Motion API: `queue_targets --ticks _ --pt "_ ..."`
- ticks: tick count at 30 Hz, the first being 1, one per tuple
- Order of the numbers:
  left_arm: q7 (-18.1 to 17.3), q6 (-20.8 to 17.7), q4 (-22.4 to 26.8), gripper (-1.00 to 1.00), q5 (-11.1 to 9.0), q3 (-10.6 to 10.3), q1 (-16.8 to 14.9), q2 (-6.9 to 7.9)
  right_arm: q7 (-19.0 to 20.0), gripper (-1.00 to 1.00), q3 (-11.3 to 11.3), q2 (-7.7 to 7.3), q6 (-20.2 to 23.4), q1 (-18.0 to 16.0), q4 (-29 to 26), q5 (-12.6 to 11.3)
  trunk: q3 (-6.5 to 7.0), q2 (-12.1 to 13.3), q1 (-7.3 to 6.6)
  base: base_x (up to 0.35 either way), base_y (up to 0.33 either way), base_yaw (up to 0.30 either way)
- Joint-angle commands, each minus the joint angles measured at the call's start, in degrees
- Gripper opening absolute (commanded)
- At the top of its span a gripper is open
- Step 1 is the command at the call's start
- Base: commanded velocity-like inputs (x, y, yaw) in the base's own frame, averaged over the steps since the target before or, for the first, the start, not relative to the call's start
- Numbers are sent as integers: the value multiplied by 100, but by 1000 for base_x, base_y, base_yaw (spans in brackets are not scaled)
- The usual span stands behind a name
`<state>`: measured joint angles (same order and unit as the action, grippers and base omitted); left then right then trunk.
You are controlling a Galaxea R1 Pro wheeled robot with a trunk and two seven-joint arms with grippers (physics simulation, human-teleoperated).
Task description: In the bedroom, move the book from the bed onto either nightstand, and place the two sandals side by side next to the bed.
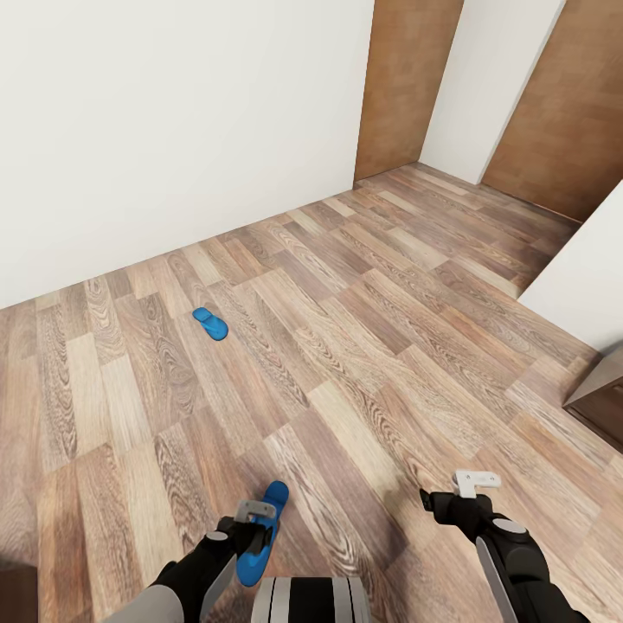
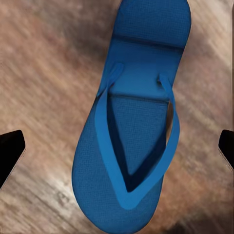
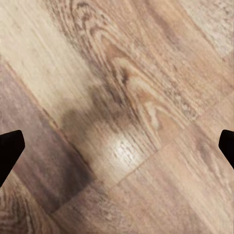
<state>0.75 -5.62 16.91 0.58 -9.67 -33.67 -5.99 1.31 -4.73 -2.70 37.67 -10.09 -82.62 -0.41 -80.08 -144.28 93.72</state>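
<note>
Black fingertips (image 2: 10, 148) of left gripper (image 1: 256, 519) spread wide at either edge of left wrist view, released, gripping nothing. Directly beneath, centred between them: near sandal (image 2: 131, 126), bright blue, strap side up, flat on wood-plank floor (image 1: 363, 346); whether touched by fingers, cannot tell. In head view same near sandal (image 1: 262, 536) partly hidden behind left gripper, toe and heel showing either side, close in front of robot's base.

Right gripper (image 1: 463, 493) likewise released, dark fingertips (image 3: 9, 146) far apart, over bare planks with a soft shadow and a small glossy highlight between them.

Farther out, far sandal (image 1: 210, 323), also bright blue, alone on floor, well apart from near one, nearer white wall (image 1: 173, 130). Beyond, brown wooden door panels (image 1: 407, 86) at the far end. At right edge, corner of dark brown furniture (image 1: 601, 398), too little showing to identify.
</note>
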Motion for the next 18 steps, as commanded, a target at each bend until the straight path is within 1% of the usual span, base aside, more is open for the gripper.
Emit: queue_targets --ticks 1,12,18 --pt "9 -36 41 100 6 -20 1 2 15 100 -5 -1 32 0 -42 -3 -4 -1 -1 0 0 0" --pt "14 -50 179 100 4 -18 0 -2 18 100 -17 -10 59 13 -645 4 -4 -1 -1 0 0 0" --pt "15 -63 223 100 4 -18 -13 -12 18 100 22 -1 65 22 -751 -6 -137 -9 14 0 0 0"
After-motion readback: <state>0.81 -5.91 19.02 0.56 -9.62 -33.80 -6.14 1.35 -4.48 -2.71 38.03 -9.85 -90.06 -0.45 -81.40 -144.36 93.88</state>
